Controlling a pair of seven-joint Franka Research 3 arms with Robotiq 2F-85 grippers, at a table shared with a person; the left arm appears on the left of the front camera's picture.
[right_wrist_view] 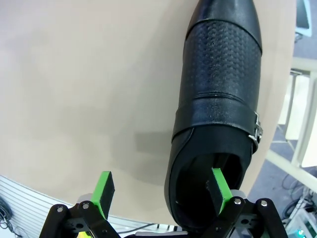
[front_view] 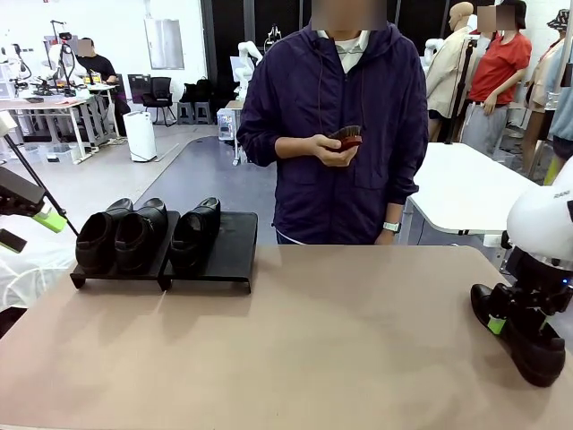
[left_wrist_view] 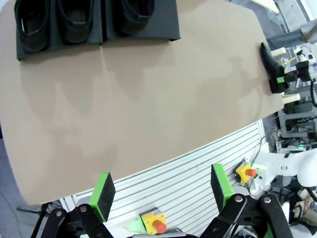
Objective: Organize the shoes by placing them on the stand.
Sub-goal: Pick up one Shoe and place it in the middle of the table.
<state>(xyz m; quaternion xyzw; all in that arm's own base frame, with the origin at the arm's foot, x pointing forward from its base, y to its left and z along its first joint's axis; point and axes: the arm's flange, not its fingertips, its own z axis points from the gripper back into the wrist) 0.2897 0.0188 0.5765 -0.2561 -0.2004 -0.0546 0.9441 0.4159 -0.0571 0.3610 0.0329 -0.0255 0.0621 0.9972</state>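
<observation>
**A:** Where did the right gripper [right_wrist_view: 161, 191] stand?

**B:** Its green-padded fingers were spread wide at the heel of the last black glossy leather slip-on shoe [right_wrist_view: 218, 114]. In the right wrist view one pad [right_wrist_view: 220, 189] sat at the mouth of the shoe's dark opening, the other pad [right_wrist_view: 104, 191] outside over bare tabletop. Nothing was pinched yet.

**A:** And where was that shoe?

**B:** Near the edge of the tan table [front_view: 313, 340] on the robot's right, well apart from the low flat black stand [front_view: 228, 246]. It bore a textured band and a small buckle at its side.

**A:** The other arm?

**B:** The left gripper [left_wrist_view: 161, 193] hung with fingers spread and empty, off the table's near edge on the robot's left. Three black shoes [front_view: 143, 235] already sat on the stand; the slot on its right end was free.

**A:** How should the grab go?

**B:** I would judge it best to close on the heel wall, one pad inside and one outside, low enough that slick leather would not slide out. Then lift clear of the table before crossing, and come down toe-forward beside the third shoe without nudging it.

**A:** And the person?

**B:** A person in a dark purple jacket [front_view: 336, 134] stood at the far side, holding a small brush in one hand, clear of the route.
</observation>
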